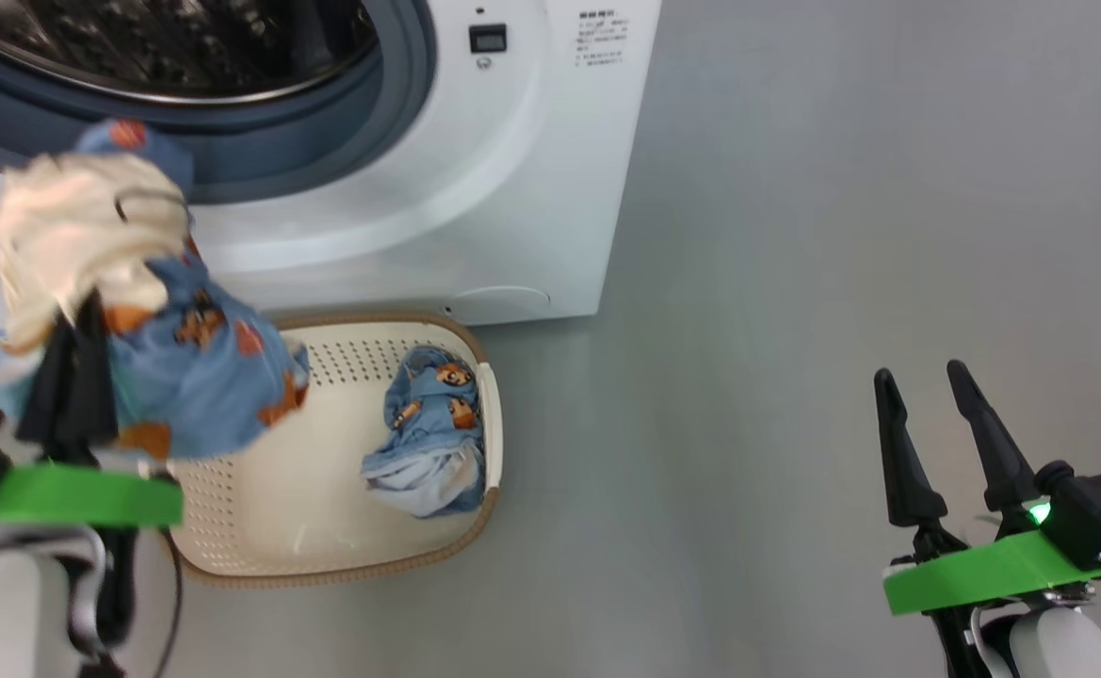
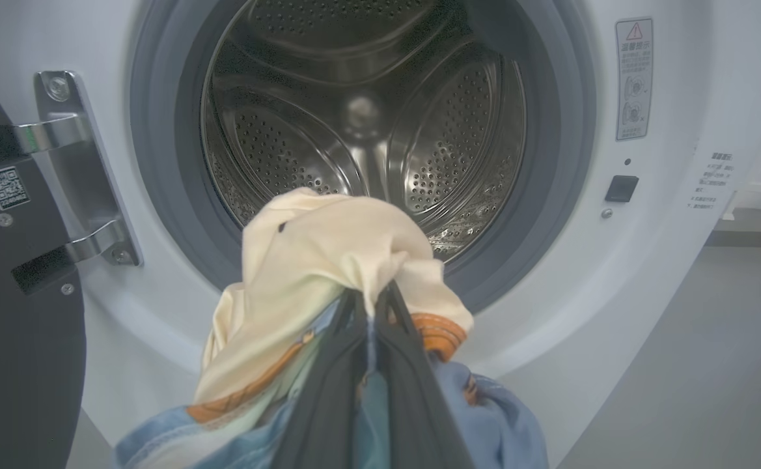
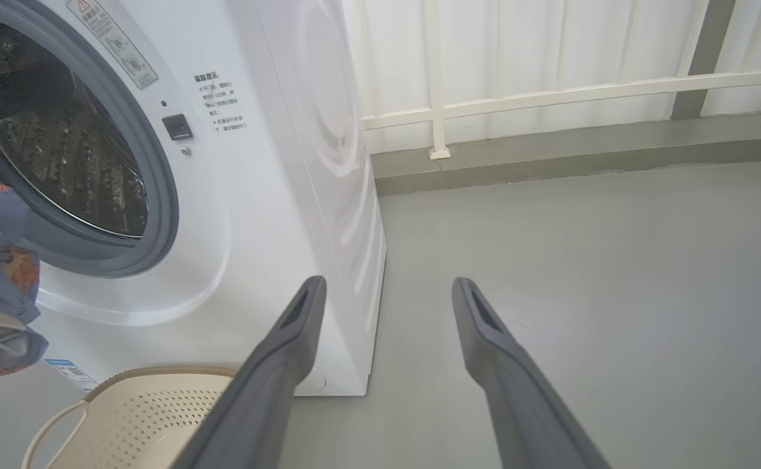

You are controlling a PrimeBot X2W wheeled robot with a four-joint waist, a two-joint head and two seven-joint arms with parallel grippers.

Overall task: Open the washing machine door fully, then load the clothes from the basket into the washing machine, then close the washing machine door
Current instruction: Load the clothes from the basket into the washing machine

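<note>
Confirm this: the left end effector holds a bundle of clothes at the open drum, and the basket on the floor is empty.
Wrong on the basket: it is not empty. The head view shows one blue garment lying in it. The rest stands: the left end effector holds a bundle of clothes at the open drum.

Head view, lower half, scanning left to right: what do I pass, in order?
Left gripper, shut on a bundle of clothes → basket → blue bear-print garment lying at the basket's right end → bare grey floor → right gripper, open and empty.
</note>
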